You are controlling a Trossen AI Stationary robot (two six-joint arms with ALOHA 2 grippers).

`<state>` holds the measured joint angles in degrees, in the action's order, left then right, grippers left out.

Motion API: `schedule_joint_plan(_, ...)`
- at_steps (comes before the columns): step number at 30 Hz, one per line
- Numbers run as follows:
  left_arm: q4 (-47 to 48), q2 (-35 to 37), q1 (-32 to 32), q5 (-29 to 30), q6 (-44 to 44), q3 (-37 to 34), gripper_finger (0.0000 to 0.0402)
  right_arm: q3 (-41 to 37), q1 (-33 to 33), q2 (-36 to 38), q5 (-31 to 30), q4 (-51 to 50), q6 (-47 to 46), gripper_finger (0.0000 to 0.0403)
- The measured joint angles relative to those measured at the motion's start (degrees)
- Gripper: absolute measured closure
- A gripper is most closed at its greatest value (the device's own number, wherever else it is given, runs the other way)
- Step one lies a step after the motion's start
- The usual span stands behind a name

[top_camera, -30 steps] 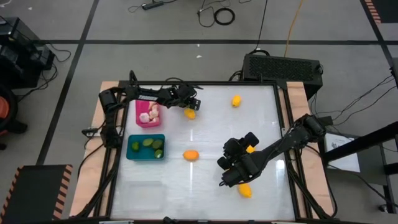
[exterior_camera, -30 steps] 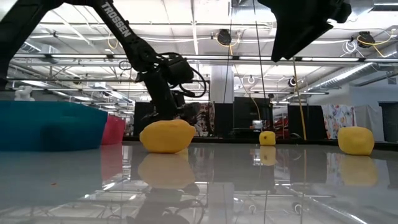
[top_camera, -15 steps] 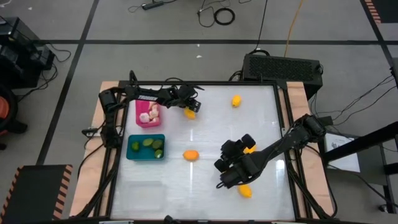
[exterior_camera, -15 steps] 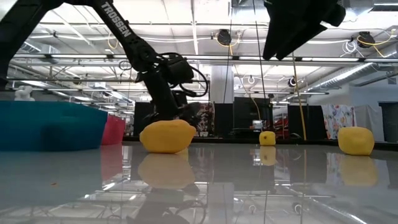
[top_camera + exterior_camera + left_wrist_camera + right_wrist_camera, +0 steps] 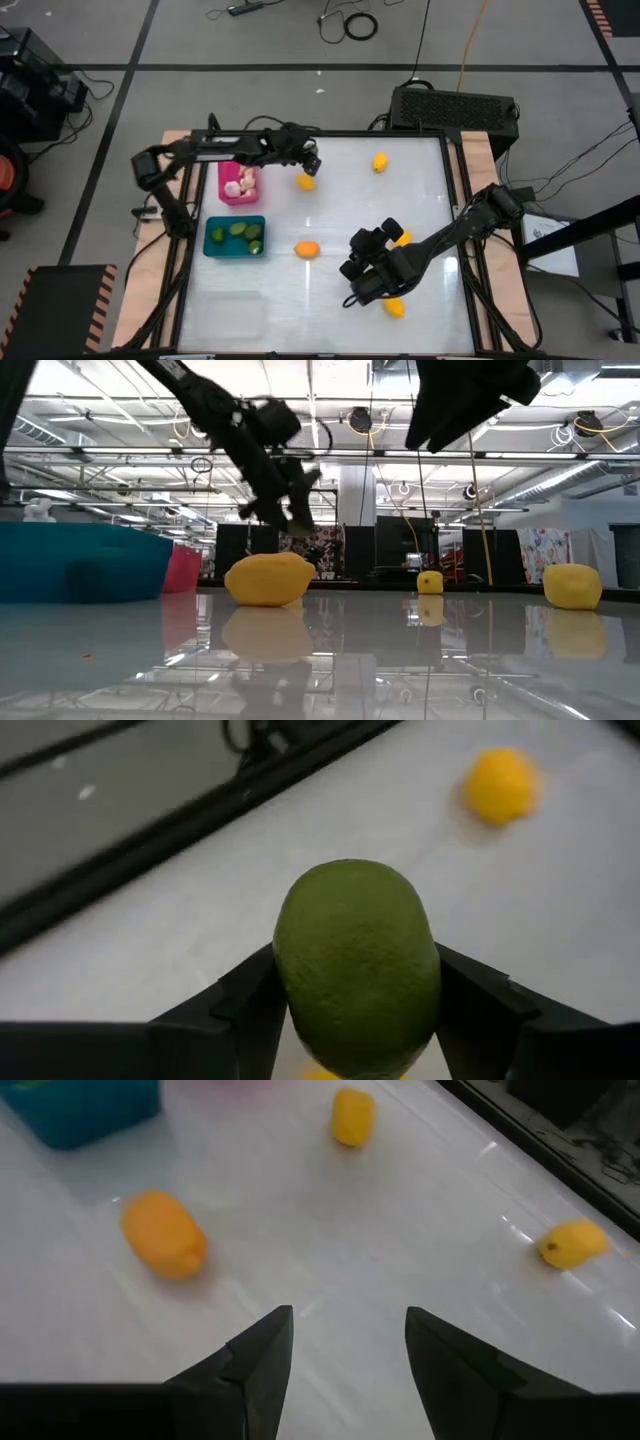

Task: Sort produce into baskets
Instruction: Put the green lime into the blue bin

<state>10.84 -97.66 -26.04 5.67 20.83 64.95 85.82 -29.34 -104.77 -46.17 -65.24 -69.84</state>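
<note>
Near the pink basket in the high view, the left gripper hangs over the surface; the teal basket holds green ovals. In the left wrist view, its fingers clamp a green fruit. In the right wrist view, the right gripper gapes wide above bare surface near an orange fruit.

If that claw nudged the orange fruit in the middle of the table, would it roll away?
Probably. The orange fruit is a rounded oval lying free on the glossy white table, so it would likely roll or slide. It looks stiff: the green fruit keeps its shape in the left claw.
</note>
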Motion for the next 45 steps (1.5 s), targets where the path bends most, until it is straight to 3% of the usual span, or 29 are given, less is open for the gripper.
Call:
schedule_joint_plan(7, 12.18, 13.88, 5.13, -2.33, -9.7, 0.04, 0.0187, 0.0, 0.78, 0.0, 0.02, 10.19, 5.55, 0.0216)
schedule_joint_plan(13, 20.96, 25.46, 15.72, -2.47, -10.63, -3.8, 0.0187, 0.0, 2.06, 0.0, 0.0, 20.86, 7.9, 0.0216)
schedule_joint_plan(16, 23.68, 31.0, 22.23, -2.51, -7.55, -6.61, 0.0187, 0.0, 2.36, 0.0, 0.28, 26.97, 8.01, 0.0216)
schedule_joint_plan(22, 27.81, 41.84, 36.56, -2.27, 2.55, -11.79, 0.0187, 0.0, 1.73, 0.0, 9.91, 36.41, 10.99, 0.0216)
schedule_joint_plan(25, 27.66, 46.07, 44.17, 1.26, 9.11, -13.88, 0.0187, 0.0, 0.48, 0.0, 10.28, 38.37, 12.18, 0.0216)
schedule_joint_plan(32, 31.99, 49.32, 59.25, 16.35, 23.01, -17.36, 0.0187, 0.0, -0.9, 0.0, 10.27, 38.5, 12.64, 0.0216)
schedule_joint_plan(35, 32.36, 49.13, 63.38, 19.85, 28.45, -19.38, 0.0187, 0.0, -0.68, 0.0, 10.27, 38.52, 13.59, 0.0216)
schedule_joint_plan(42, 38.28, 47.22, 66.74, 27.13, 37.36, -23.1, 0.0187, 0.0, 1.98, 0.0, 10.27, 41.48, 18.76, 0.0216)
schedule_joint_plan(45, 40.84, 46.35, 65.92, 27.33, 42.01, -25.85, 0.0187, 0.0, 2.93, 0.0, 10.27, 41.54, 19.65, 0.0216)
